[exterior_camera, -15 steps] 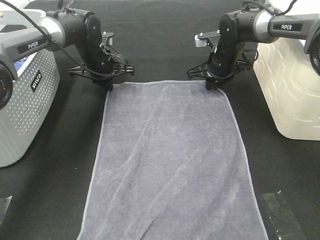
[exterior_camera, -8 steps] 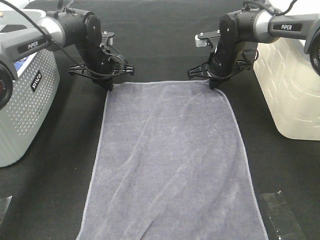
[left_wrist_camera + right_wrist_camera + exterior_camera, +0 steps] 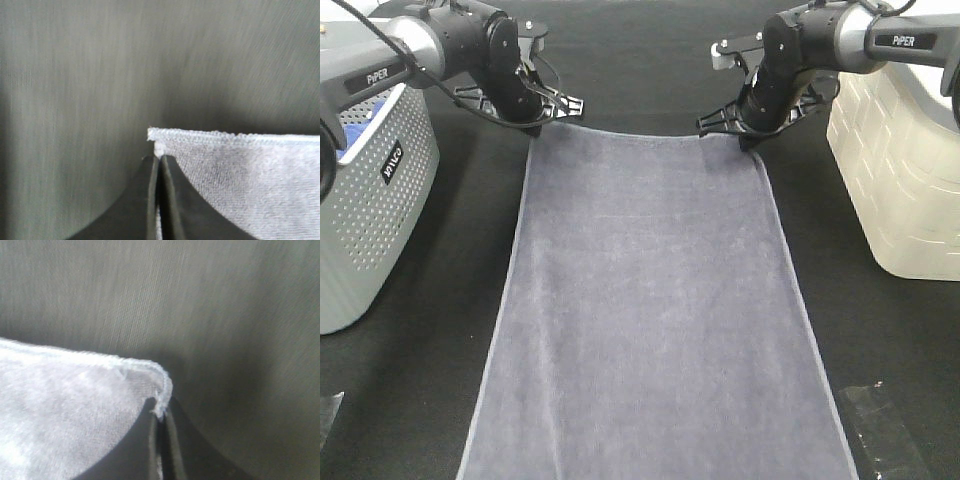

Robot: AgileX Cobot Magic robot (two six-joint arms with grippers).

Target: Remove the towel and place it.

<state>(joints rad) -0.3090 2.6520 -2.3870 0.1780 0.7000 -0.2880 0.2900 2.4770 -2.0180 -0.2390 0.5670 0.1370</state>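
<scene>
The slate grey-blue towel (image 3: 650, 300) is stretched out over the black table with its far edge lifted, running from the far middle toward the near edge. My left gripper (image 3: 538, 128) is shut on its far left corner. My right gripper (image 3: 750, 142) is shut on its far right corner. In the left wrist view the closed jaws pinch the towel (image 3: 240, 170) just under its stitched hem, at the gripper (image 3: 159, 162). In the right wrist view the towel (image 3: 70, 405) corner curls over the tip of the closed gripper (image 3: 161, 415).
A grey perforated basket (image 3: 370, 210) holding something bright blue stands at the left edge. A white brick-patterned container (image 3: 905, 170) stands at the right. Clear plastic pieces lie at the near right (image 3: 885, 440) and near left corners.
Both grippers have moved away toward the far side with the towel's corners, pulling it taut and smoothing its wrinkles. The right gripper has closed on its corner.
</scene>
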